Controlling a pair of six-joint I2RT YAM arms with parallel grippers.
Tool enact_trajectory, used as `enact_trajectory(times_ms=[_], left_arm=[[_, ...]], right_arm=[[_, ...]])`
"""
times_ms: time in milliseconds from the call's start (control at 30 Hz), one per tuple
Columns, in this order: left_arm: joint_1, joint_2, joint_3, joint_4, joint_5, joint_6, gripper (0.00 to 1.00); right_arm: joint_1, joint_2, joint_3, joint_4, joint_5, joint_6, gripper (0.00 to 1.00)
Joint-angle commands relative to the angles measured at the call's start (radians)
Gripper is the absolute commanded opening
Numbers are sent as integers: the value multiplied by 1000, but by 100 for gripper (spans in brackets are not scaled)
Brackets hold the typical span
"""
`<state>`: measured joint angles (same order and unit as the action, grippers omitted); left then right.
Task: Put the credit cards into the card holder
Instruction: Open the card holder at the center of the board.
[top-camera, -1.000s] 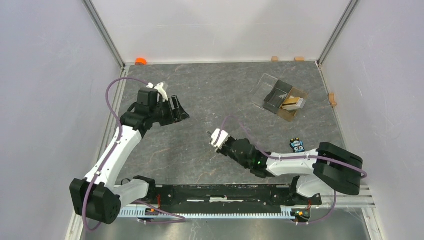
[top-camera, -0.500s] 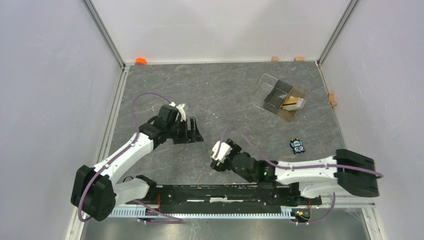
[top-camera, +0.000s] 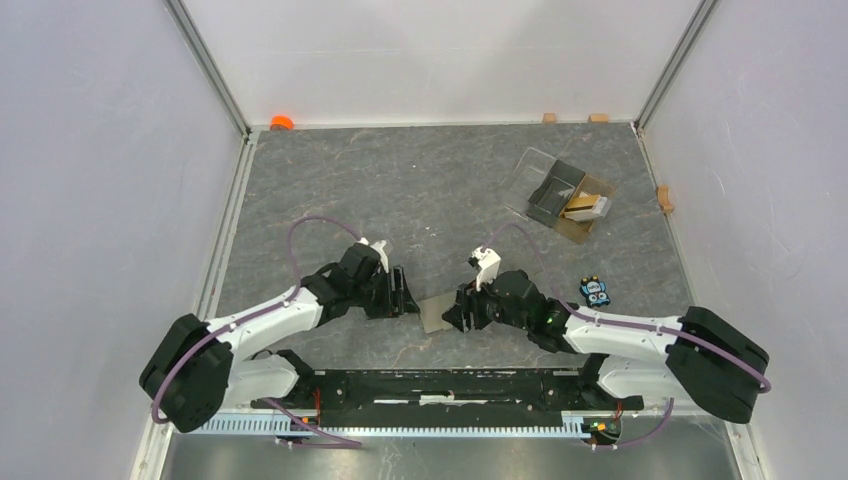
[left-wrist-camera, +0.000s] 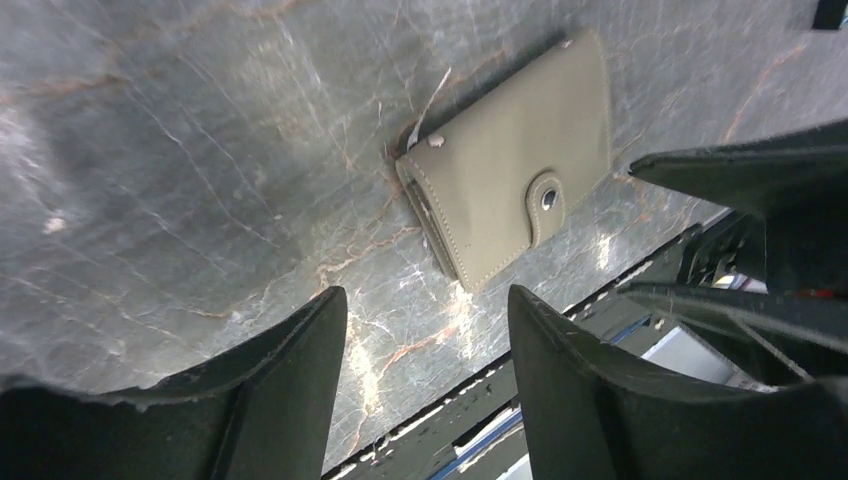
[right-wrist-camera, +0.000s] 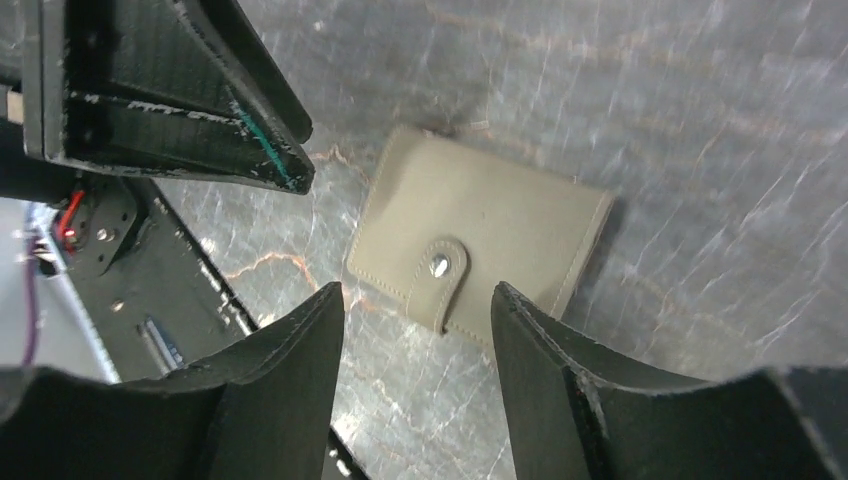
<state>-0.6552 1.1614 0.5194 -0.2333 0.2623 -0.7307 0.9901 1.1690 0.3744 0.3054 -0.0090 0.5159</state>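
The card holder (top-camera: 437, 312), a flat olive-khaki wallet with its snap tab closed, lies on the grey marble table between my two grippers. My left gripper (top-camera: 405, 296) stands just left of it, open and empty; in the left wrist view the card holder (left-wrist-camera: 510, 190) lies ahead of the left gripper (left-wrist-camera: 428, 295). My right gripper (top-camera: 459, 310) is at its right edge, open, and in the right wrist view the card holder (right-wrist-camera: 490, 225) lies just beyond the right gripper (right-wrist-camera: 417, 290). Tan credit cards (top-camera: 583, 207) seem to sit in the clear box at the back right.
The clear plastic box (top-camera: 545, 180) with a dark compartment stands at the back right. A small blue figure (top-camera: 595, 291) lies right of the right arm. An orange object (top-camera: 281, 122) and small wooden blocks (top-camera: 549, 117) sit along the back wall. The black rail (top-camera: 450, 385) runs along the near edge.
Both arms have swung down and inward to the near middle of the table. The card holder, hidden before, now shows between them. The right gripper's jaws now stand apart.
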Motion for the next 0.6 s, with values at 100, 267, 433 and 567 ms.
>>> enact_trajectory(times_ms=[100, 267, 433, 567], left_arm=[[-81, 37, -77, 167, -25, -151, 65], [-98, 66, -99, 220, -29, -174, 62], [-100, 111, -103, 279, -61, -170, 58], [-100, 143, -85, 283, -103, -151, 57]], right_arm=[[-79, 80, -67, 186, -255, 223, 58], [-113, 130, -105, 271, -306, 273, 54], [-131, 175, -115, 334, -296, 287, 51], [-138, 210, -100, 370, -287, 285, 51]])
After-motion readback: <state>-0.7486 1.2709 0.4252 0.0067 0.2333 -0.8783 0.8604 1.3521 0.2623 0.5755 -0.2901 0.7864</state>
